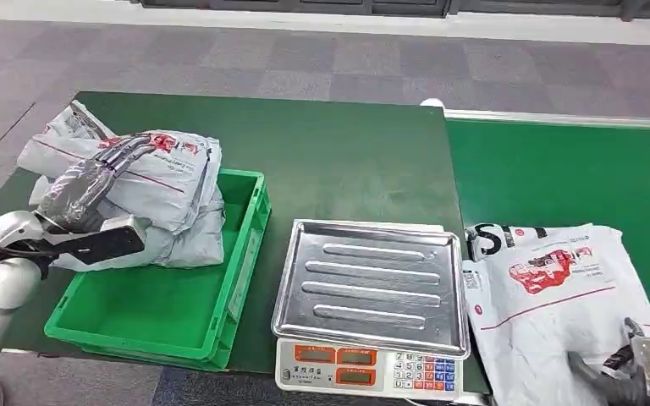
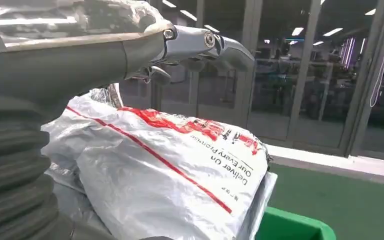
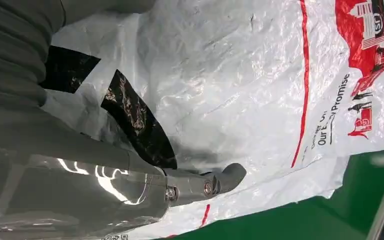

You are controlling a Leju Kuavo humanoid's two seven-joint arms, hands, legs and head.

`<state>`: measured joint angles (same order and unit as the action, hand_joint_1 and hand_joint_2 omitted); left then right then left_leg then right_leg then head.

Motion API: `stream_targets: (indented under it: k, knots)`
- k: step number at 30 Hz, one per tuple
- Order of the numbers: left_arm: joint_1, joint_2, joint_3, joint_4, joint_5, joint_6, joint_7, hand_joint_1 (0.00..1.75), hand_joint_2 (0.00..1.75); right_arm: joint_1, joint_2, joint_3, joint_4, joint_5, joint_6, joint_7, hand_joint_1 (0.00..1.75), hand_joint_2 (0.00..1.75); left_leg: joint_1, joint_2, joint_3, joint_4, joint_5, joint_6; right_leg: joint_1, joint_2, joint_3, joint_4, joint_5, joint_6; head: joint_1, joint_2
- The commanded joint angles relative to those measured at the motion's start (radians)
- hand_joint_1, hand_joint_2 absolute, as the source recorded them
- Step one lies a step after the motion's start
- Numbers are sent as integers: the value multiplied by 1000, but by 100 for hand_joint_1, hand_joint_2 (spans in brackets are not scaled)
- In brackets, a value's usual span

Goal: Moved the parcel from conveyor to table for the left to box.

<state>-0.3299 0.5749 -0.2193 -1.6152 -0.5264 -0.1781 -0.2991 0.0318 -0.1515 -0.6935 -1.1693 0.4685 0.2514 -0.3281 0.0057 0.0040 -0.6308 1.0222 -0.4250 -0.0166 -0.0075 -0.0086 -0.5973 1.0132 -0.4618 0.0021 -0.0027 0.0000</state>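
A dark green table (image 1: 338, 144) takes up most of the head view, and a brighter green conveyor (image 1: 559, 178) runs beside it on the right. At the near end of the conveyor lies a white parcel (image 1: 550, 296) with red print and a thin red line, flat on the belt and just beside the scale. The right wrist view shows the same parcel (image 3: 240, 85) close up, its plastic wrinkled, with the green belt showing past its edge.

On the left part of the table stands a green bin (image 1: 169, 300), and a pile of white parcels (image 1: 156, 186) sits over its far left corner, partly in the bin and partly leaning outward over the table. Between the bin and the conveyor stands a scale (image 1: 368, 338) with a ribbed steel tray (image 1: 371, 283) on top and a keypad on its front.

The left hand (image 1: 93, 182) rests on top of the pile, fingers stretched out flat and apart over the top bag; it grips nothing. The right hand (image 1: 622, 376) lies at the near edge of the parcel on the conveyor, its fingers touching the bag; whether they are clamped on it I cannot tell.
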Motion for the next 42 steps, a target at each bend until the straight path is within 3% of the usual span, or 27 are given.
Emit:
stream_targets:
  k: [1,7,12,17,18,19,42]
  knots:
    - [-21,-6,-9,26,16,-27,2,0,175,-47,-22,58,162,58,23,11,0,175,1,0,3,-2,0,0,1,1,4,-3,0,0,0,0]
    - [-22,-2,-9,25,20,-31,3,0,175,-47,-33,86,180,84,27,14,0,175,1,0,4,-2,0,0,1,1,5,-3,0,0,0,0]
    - [58,35,39,-24,48,-28,7,0,175,-90,-44,156,233,120,3,22,0,175,1,3,4,-1,-1,0,2,3,5,-3,1,0,0,0]
    - [16,19,18,-2,57,-44,-2,0,175,-48,-40,144,197,112,7,32,0,175,1,3,7,-3,0,0,2,3,7,-5,1,0,0,0]
    - [11,15,13,-1,56,-45,-2,0,175,-44,-40,142,197,112,8,33,31,175,1,3,5,-1,0,0,2,3,5,-2,1,0,0,0]
    - [7,13,9,2,56,-46,-2,0,175,-42,-39,140,193,110,12,33,175,175,1,1,6,-3,0,0,1,1,6,-3,1,0,0,0]
    - [-2,-7,-10,3,45,-46,9,0,175,-53,-34,140,183,112,12,34,175,175,2,3,11,-3,0,-1,3,3,11,-4,2,-1,0,0]
